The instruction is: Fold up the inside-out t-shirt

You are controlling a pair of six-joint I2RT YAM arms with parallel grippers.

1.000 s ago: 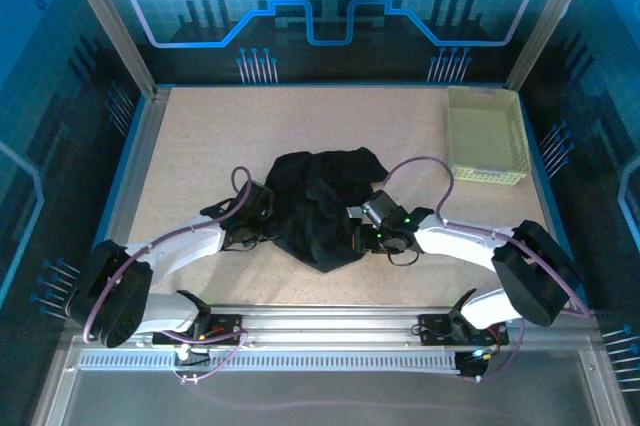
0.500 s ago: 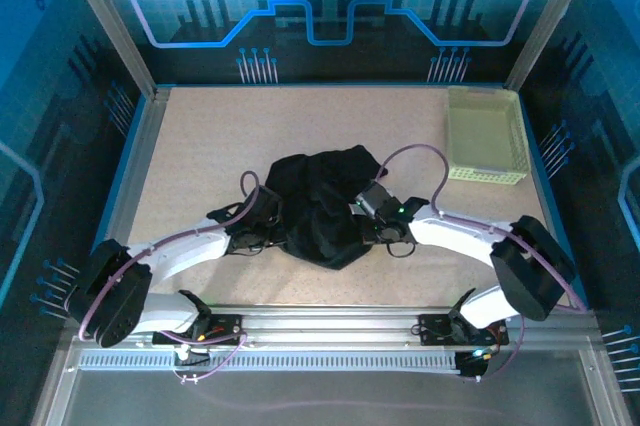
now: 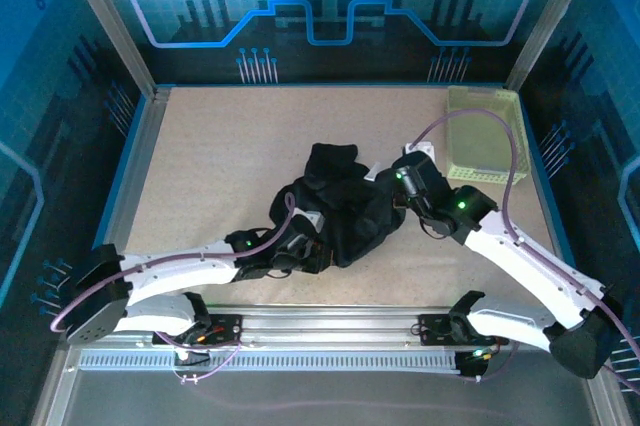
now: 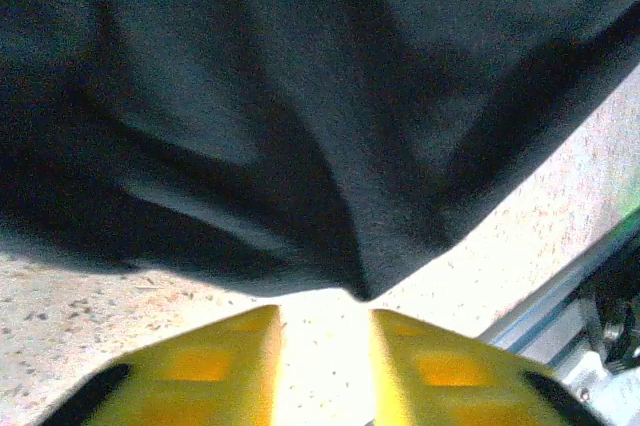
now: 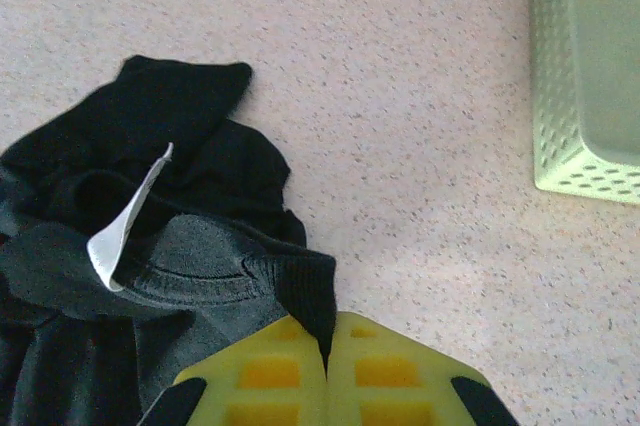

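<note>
The inside-out t-shirt (image 3: 345, 211) lies crumpled and black in the middle of the table. My right gripper (image 3: 399, 189) is at its right edge, shut on the ribbed collar (image 5: 312, 291). A white label (image 5: 128, 221) sticks up from the neck beside it. My left gripper (image 3: 305, 249) is at the shirt's near edge. In the left wrist view its yellow fingers (image 4: 210, 366) stand apart with bare table between them (image 4: 325, 318). The shirt (image 4: 300, 96) hangs just beyond the tips, and a point of fabric reaches down toward the gap.
A pale yellow-green basket (image 3: 487, 136) stands at the back right of the table; its perforated wall (image 5: 575, 146) is in the right wrist view. A metal rail (image 3: 330, 324) runs along the near edge, close behind the left gripper.
The right gripper shut on the collar and pulled it up and to the right. The left gripper slid right along the shirt's near edge and opened, letting go of the fabric.
</note>
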